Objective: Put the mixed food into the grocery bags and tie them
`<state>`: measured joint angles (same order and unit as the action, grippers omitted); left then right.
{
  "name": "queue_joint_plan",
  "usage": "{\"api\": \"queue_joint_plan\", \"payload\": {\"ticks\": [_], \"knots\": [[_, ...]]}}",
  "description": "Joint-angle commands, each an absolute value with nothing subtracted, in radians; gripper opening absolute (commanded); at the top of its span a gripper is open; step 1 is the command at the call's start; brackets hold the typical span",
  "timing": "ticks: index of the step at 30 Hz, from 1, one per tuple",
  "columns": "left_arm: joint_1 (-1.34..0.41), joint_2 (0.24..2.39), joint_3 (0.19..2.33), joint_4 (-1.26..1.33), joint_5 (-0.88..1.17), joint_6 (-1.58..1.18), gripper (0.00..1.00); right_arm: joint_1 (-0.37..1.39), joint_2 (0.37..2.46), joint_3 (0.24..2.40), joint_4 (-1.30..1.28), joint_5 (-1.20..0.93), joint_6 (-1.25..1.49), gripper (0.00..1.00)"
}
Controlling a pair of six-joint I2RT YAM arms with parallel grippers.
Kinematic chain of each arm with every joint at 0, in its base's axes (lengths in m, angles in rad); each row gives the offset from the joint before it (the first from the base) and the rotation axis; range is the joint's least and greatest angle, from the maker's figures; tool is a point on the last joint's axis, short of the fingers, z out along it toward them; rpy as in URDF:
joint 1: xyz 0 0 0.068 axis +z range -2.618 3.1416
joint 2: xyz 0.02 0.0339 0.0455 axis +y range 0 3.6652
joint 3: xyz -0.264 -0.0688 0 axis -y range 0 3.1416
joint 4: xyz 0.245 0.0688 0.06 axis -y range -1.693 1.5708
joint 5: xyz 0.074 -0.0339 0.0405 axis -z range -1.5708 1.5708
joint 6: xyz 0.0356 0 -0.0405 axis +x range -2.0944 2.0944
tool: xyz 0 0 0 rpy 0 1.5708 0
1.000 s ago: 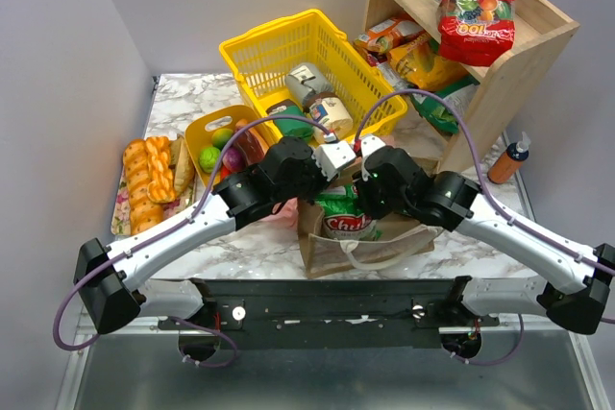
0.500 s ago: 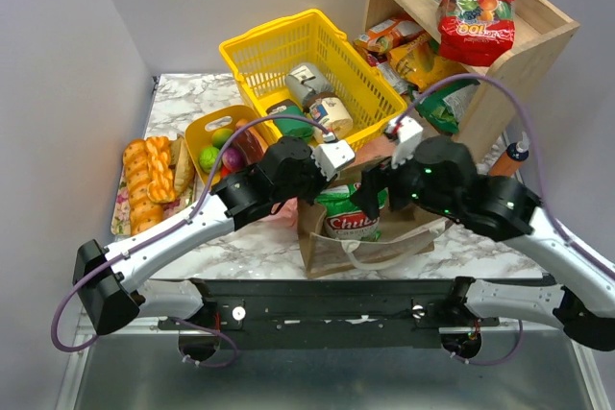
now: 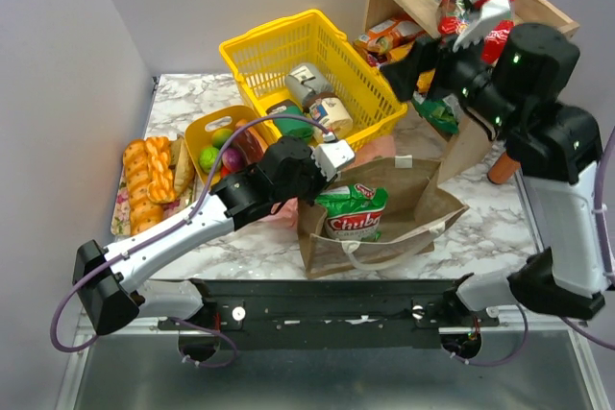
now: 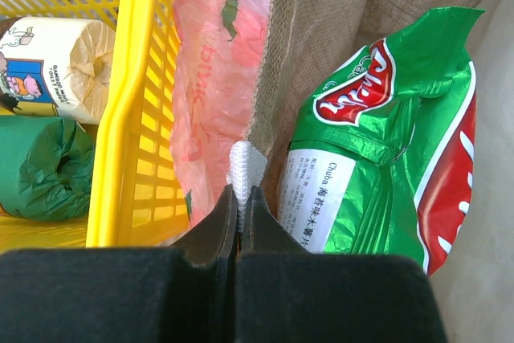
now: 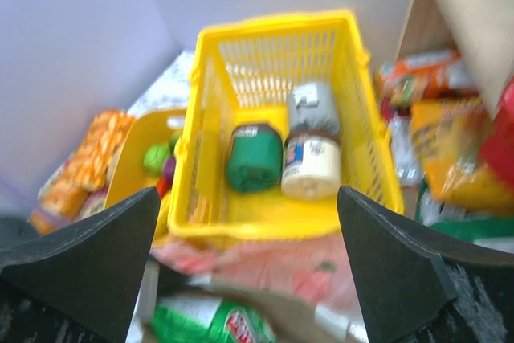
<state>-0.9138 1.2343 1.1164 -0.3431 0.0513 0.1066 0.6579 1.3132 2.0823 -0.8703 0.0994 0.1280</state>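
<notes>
The brown paper bag (image 3: 408, 194) lies open on the table with the green-and-white crisp packet (image 3: 352, 212) in its mouth. My left gripper (image 4: 239, 198) is shut on the bag's white handle (image 4: 246, 165) at the left rim, beside the crisp packet (image 4: 385, 142). The pink plastic bag (image 4: 213, 70) is squeezed between the paper bag and the yellow basket. My right gripper (image 3: 408, 69) hangs open and empty high above the basket; its wrist view is blurred, with the pink bag (image 5: 297, 267) below. Toy fruit (image 3: 219, 149) sits in a yellow tub.
The yellow mesh basket (image 3: 252, 53) holds wrapped rolls and a green bundle. A braided bread loaf (image 3: 149, 184) lies at the left. A wooden shelf (image 3: 524, 60) with snack packets stands at the back right, and an orange bottle (image 3: 507, 162) next to it.
My right gripper opened, left the paper bag and rose up and right toward the shelf. The left arm has stayed put on the handle.
</notes>
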Motion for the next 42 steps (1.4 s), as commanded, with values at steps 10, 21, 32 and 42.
{"api": "queue_joint_plan", "payload": {"ticks": [10, 21, 32, 42], "knots": [[-0.919, 1.207, 1.14, -0.368, 0.1, 0.097, 0.0, 0.277, 1.485, 2.378, -0.904, 0.005, -0.061, 1.0], [-0.919, 1.219, 1.143, -0.373, 0.112, 0.097, 0.0, 0.005, 1.473, 2.292, -0.833, -0.228, -0.02, 0.99], [-0.919, 1.226, 1.143, -0.374, 0.117, 0.097, 0.0, -0.163, 1.552, 2.255, -0.753, -0.367, 0.083, 0.89], [-0.92, 1.244, 1.143, -0.379, 0.114, 0.098, 0.0, -0.169, 1.634, 2.27, -0.726, -0.381, 0.112, 0.83]]}}
